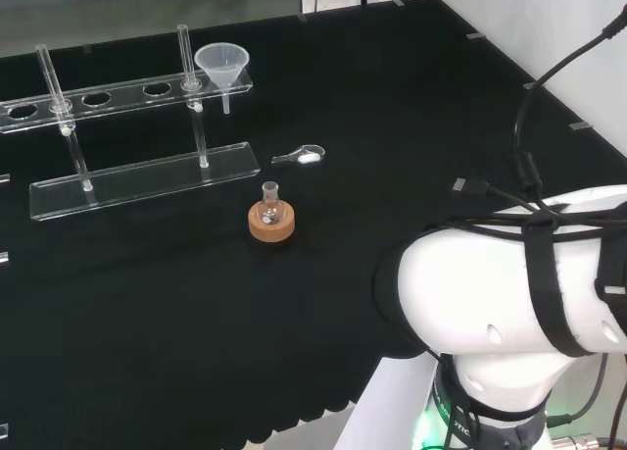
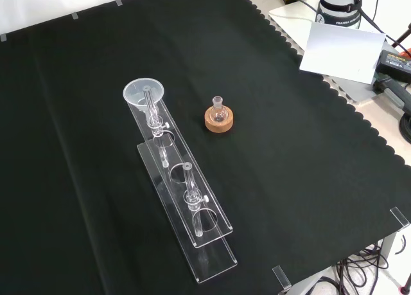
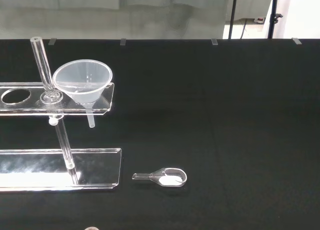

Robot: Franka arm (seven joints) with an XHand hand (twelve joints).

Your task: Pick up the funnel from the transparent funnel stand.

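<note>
The funnel (image 1: 222, 64) I am after sits at the upper left of the head view, its cone resting in the end hole of the transparent funnel stand (image 1: 137, 180), its short stem hanging free below the upper shelf. In the front view it lies left of centre, at the far end of the stand. In the wrist view it is at the upper left, mouth open toward me.

I judge it to be thin clear plastic or glass: very light, stiff, smooth and likely slippery, with walls that could flex or crack if squeezed hard. The best hold, I think, is on the rim of the cone from above, fingers and thumb on opposite sides, then a straight lift so the stem clears the hole without dragging the shelf.

What crowds it: an upright rod (image 1: 185, 50) of the stand rises just beside the cone, on its left in the head view, so my fingers must avoid that side. The stand itself looks light and could tip or slide if I snag it.

Near the middle of the head view a small flask (image 1: 270, 207) sits on a cork ring (image 1: 271, 225), and a little clear spoon (image 1: 300, 156) lies on the table (image 1: 411, 126) between it and the funnel; both are well apart from my approach. Whether my hand is open or curled I cannot tell.
</note>
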